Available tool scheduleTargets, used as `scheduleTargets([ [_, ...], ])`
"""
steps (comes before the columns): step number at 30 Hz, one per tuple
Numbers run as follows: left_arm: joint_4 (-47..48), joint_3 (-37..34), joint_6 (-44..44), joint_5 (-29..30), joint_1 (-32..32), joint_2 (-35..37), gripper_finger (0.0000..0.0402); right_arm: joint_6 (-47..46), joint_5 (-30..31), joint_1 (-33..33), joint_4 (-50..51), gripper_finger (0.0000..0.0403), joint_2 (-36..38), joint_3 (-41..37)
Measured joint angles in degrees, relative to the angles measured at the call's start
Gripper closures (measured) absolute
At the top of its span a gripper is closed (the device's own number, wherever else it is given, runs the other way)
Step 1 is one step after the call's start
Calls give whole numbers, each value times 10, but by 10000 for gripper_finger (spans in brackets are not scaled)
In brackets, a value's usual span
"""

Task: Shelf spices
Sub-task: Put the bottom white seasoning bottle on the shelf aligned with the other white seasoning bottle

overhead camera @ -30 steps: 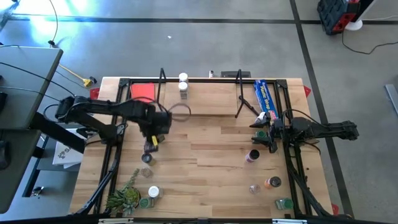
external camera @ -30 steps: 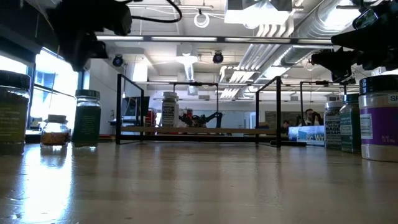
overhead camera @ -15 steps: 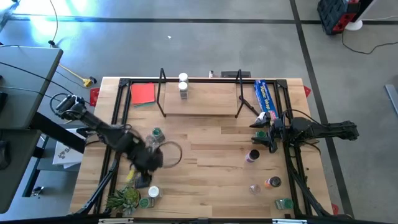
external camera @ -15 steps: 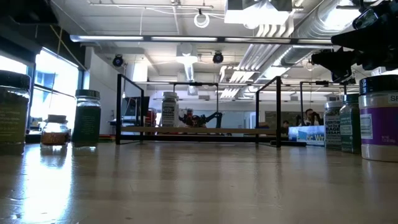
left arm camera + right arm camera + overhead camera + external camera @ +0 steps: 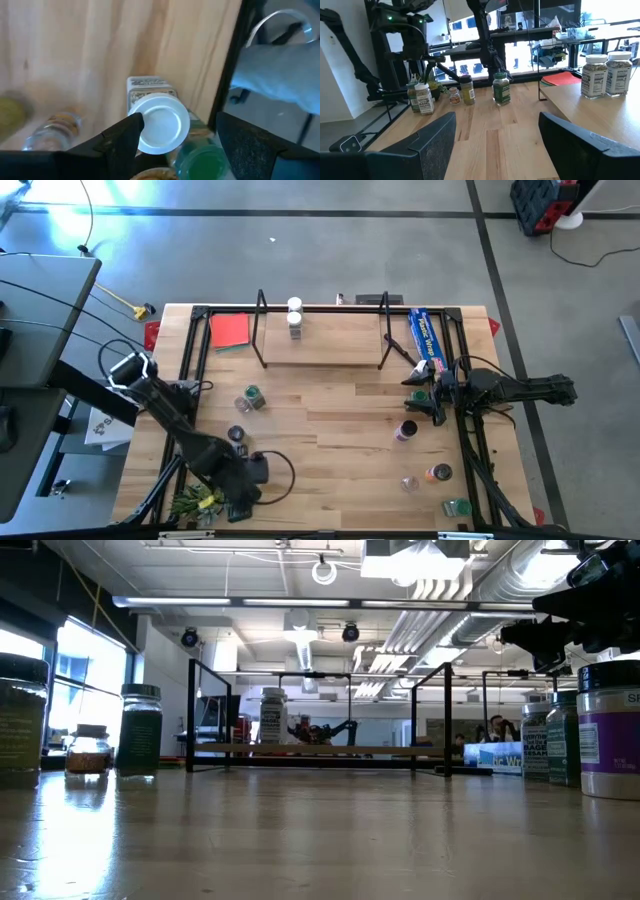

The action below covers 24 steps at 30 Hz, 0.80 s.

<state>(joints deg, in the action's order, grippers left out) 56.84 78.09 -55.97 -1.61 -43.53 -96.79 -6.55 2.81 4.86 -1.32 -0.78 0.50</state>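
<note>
My left gripper (image 5: pixel 240 502) hangs open over the table's near-left corner, next to the green plant. In the left wrist view its fingers (image 5: pixel 120 142) stand on either side of a white-topped spice jar (image 5: pixel 160 122); one fingertip is close beside the lid's rim. A green-topped jar (image 5: pixel 200 160) stands beside it. My right gripper (image 5: pixel 415 395) waits open at the table's right side, with nothing between its fingers (image 5: pixel 435 145). The shelf (image 5: pixel 320 345) stands at the far edge with two white-topped jars (image 5: pixel 294 315) on its board. More jars stand loose on the table's left (image 5: pixel 250 397) and right (image 5: pixel 405 430).
A long blue box (image 5: pixel 428 338) lies right of the shelf and a flat red square (image 5: pixel 230 330) left of it. Jars (image 5: pixel 438 473) cluster near the right near corner. The black frame rail (image 5: pixel 227 80) runs close past the left gripper. Bare wood (image 5: pixel 330 430) fills the table's middle.
My left arm has swung from just in front of the shelf toward the table's near edge, down to the near-left corner and over the white-topped jar. It has left the low view. The right arm has kept still.
</note>
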Motion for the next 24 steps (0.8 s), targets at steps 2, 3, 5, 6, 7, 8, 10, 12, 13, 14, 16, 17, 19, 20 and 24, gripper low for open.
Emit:
scheduleTargets([
  [2,47,27,15,10,0,-19,142,1,0,0,0,123,0,0],
  [3,62,38,23,17,0,-25,142,1,0,0,0,123,0,0],
  [5,79,61,25,32,0,-32,142,0,0,0,0,123,0,0],
  [6,90,70,25,37,0,-33,142,0,0,0,0,123,0,0],
  [7,99,76,26,39,0,-33,142,1,0,0,0,123,0,0],
  [8,104,78,25,43,0,-32,142,1,0,0,0,123,0,0],
  [10,108,78,23,43,0,-34,142,0,0,0,0,123,0,0],
  [12,113,78,23,39,-1,-34,142,1,0,0,0,123,0,0],
  [13,114,78,25,36,-2,-34,142,1,0,0,0,123,0,0],
  [14,113,78,25,36,-3,-34,142,0,0,0,0,123,0,0],
  [16,111,78,25,37,-6,-34,142,1,0,0,0,123,0,0],
  [17,111,78,26,37,-7,-34,142,1,0,0,0,123,0,0],
  [19,111,78,33,37,-10,-34,142,0,0,0,0,123,0,0],
  [20,110,78,38,37,-12,-38,142,0,0,0,0,123,0,0],
  [24,110,78,51,38,-16,-56,142,0,0,0,0,123,0,0],
])
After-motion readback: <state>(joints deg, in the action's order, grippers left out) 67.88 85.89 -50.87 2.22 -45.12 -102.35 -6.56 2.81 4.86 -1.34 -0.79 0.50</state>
